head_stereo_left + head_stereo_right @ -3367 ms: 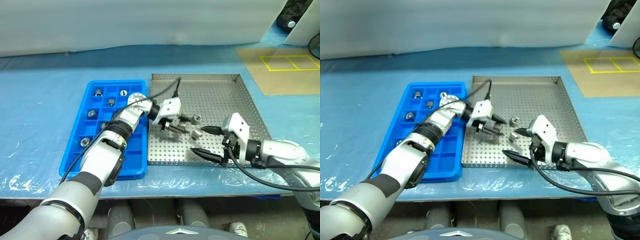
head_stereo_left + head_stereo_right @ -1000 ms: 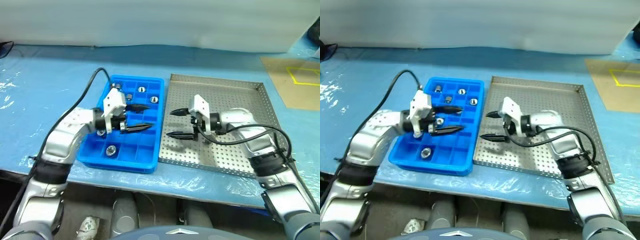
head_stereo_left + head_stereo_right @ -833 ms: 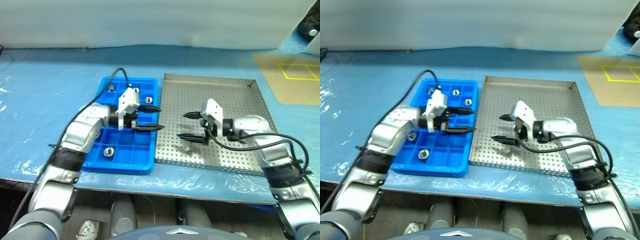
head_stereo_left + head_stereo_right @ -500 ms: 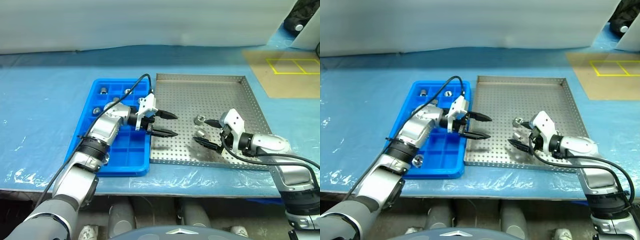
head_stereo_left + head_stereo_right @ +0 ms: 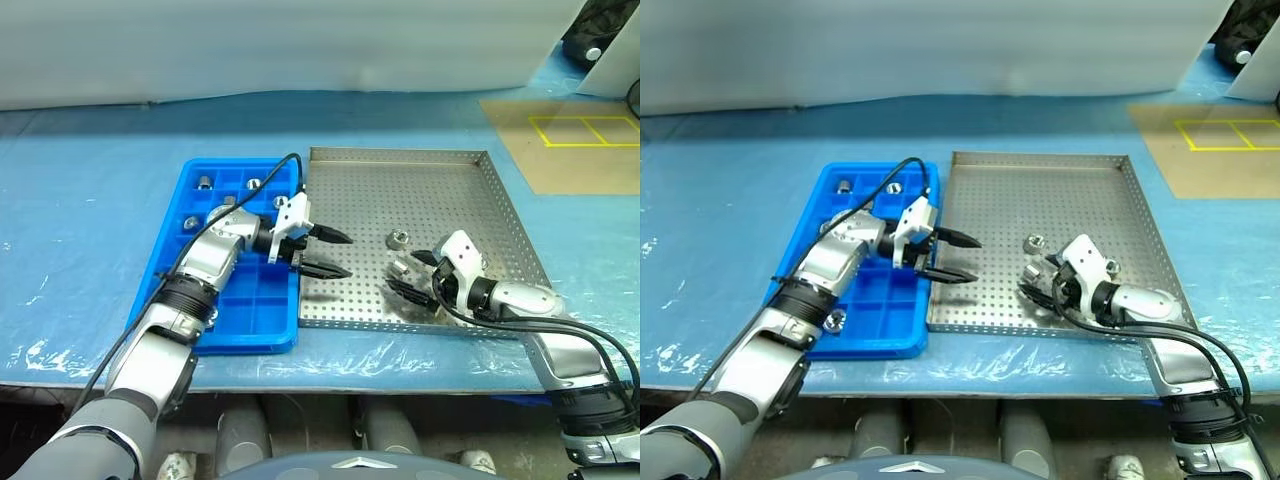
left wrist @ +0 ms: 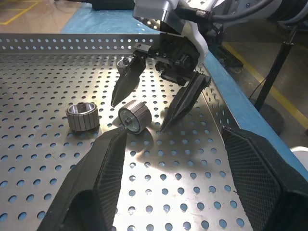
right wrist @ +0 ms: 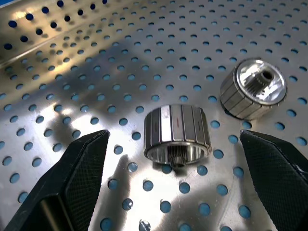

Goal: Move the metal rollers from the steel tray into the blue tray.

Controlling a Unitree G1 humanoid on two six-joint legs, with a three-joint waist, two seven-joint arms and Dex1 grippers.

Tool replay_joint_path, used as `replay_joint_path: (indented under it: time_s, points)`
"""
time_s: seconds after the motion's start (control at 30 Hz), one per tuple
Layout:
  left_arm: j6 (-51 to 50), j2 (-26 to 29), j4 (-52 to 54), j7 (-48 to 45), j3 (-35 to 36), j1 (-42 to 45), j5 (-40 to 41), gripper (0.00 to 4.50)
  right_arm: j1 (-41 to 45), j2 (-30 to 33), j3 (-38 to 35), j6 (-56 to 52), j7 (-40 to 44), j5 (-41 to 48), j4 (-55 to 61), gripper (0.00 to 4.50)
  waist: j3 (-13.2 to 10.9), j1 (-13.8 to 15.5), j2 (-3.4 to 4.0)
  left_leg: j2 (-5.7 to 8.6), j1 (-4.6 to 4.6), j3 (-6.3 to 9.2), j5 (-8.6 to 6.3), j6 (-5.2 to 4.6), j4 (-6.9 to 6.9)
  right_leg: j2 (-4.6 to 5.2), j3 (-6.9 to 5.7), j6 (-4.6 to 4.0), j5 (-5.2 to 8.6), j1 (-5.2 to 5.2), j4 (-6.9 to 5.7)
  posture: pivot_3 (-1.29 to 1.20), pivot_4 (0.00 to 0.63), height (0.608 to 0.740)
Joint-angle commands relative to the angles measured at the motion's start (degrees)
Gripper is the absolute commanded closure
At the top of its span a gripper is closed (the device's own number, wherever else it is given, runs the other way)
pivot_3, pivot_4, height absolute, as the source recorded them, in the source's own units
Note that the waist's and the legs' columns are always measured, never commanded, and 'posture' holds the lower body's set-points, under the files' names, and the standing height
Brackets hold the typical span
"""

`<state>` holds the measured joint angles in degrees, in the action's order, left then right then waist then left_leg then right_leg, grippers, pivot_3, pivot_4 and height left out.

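- Since half a second ago, the right gripper (image 5: 1040, 281) has sunk closer to the steel tray (image 5: 440, 170), and the left gripper (image 5: 335, 254) has hardly shifted, hovering over the tray's left edge.
- Right fingers (image 7: 72, 183) stand wide apart and empty, straddling one roller (image 7: 177, 133) that lies on its side on the perforated floor. A second roller (image 7: 253, 89) sits just beside it.
- Left fingers (image 6: 103, 187) are also apart and hold nothing, pointing across the tray toward the right gripper.
- Rolling away: the near roller lies on its curved side, so if one finger touches before the other, I'd expect it to skid or roll out of the gap.
- Knocking the neighbour: with the second roller so near, a wide sweep of the outer finger could push it aside or trap both at once.
- Scraping: fingertips are already low over the floor, and coming down further could catch a tip in the holes.
- Arms meeting: both grippers point toward each other over the same tray, so a move by the left one toward these rollers risks a clash.
- Several rollers (image 5: 204, 182) already sit in the blue tray (image 5: 235, 335) on the tabletop (image 5: 90, 200); a slipping grip on the carry across could drop one onto the rim between the trays.
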<state>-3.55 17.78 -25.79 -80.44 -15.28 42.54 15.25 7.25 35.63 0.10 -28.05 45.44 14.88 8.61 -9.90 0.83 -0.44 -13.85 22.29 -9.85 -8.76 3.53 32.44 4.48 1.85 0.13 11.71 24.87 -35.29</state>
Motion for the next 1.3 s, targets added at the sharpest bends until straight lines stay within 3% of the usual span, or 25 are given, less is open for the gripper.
replay_joint_path:
  time_s: [0.03,0.13,0.3,0.37,0.47,0.53,0.93,1.13,1.3]
  points:
    - [0.0,0.4,3.1,0.2,1.1,-0.2,0.5,1.2,0.1,-0.1,0.5,2.2,0.5,-0.5,-0.6,0.0,0.0,0.0,0.0,0.0,0.0,0.0,0.0,0.0,-0.01,0.0,0.0,0.0,0.0,0.0,0.01,-0.3,0.15,0.74]
    - [-0.3,0.7,3.8,0.4,1.2,-0.6,0.5,1.17,0.7,-0.9,1.2,3.4,0.1,-1.1,-1.9,0.18,0.0,0.0,0.0,0.0,-0.01,-0.01,0.0,-0.01,-0.01,0.01,0.0,0.0,0.0,-0.01,0.02,-0.29,0.15,0.74]
    - [-0.5,1.1,4.1,0.4,1.2,-0.8,0.4,1.15,1.4,-1.5,1.7,4.6,-0.9,-2.5,-2.3,1.56,0.0,0.0,0.0,0.0,-0.05,-0.02,0.0,0.0,0.0,0.01,0.0,0.0,0.0,-0.04,0.01,-0.3,0.15,0.74]
    - [-0.5,1.2,3.9,0.4,1.2,-0.7,0.4,1.15,1.6,-1.8,1.7,4.4,-0.7,-1.9,-1.7,1.56,0.0,0.0,0.0,0.0,-0.04,-0.02,-0.01,-0.01,0.0,0.01,0.0,0.0,0.0,-0.04,0.02,-0.3,0.15,0.74]
    - [-0.4,1.1,3.4,0.4,1.1,-0.5,0.3,1.15,1.5,-1.9,2.1,4.6,-1.0,-2.6,-1.7,2.13,0.0,0.0,0.0,0.0,-0.04,-0.02,-0.01,-0.02,-0.03,0.01,0.0,0.0,0.0,-0.04,0.06,-0.3,0.15,0.74]
    - [-0.5,1.2,3.5,0.4,1.0,-0.6,0.2,1.15,1.5,-2.1,2.3,4.8,-1.3,-3.0,-1.6,2.77,0.0,0.0,0.0,0.0,-0.04,-0.03,-0.02,-0.03,-0.05,0.01,0.0,0.0,0.0,-0.04,0.09,-0.3,0.15,0.74]
    - [-3.3,2.6,6.6,0.2,2.4,-1.7,2.1,1.15,3.6,-2.6,2.5,3.8,-2.0,-3.3,-0.5,2.87,0.0,-0.1,0.0,0.0,-0.05,-0.05,-0.02,-0.02,-0.11,0.01,0.0,0.0,0.0,-0.04,0.14,-0.28,0.15,0.74]
    - [-9.1,8.7,13.8,1.2,6.3,-4.9,5.0,1.15,10.0,-2.9,5.0,1.6,2.7,-0.6,2.0,2.87,0.0,-0.2,0.02,-0.05,-0.06,-0.07,0.0,0.01,-0.23,-0.05,0.0,0.0,0.0,0.02,0.17,-0.2,0.15,0.74]
    - [-10.2,12.0,16.6,4.5,9.2,-7.6,5.0,1.15,17.9,-6.0,9.4,4.0,5.9,-1.9,-3.4,2.87,0.0,0.4,0.02,-0.06,-0.08,-0.08,0.02,0.04,-0.24,-0.03,-0.02,0.0,0.0,0.01,0.15,-0.1,0.15,0.74]
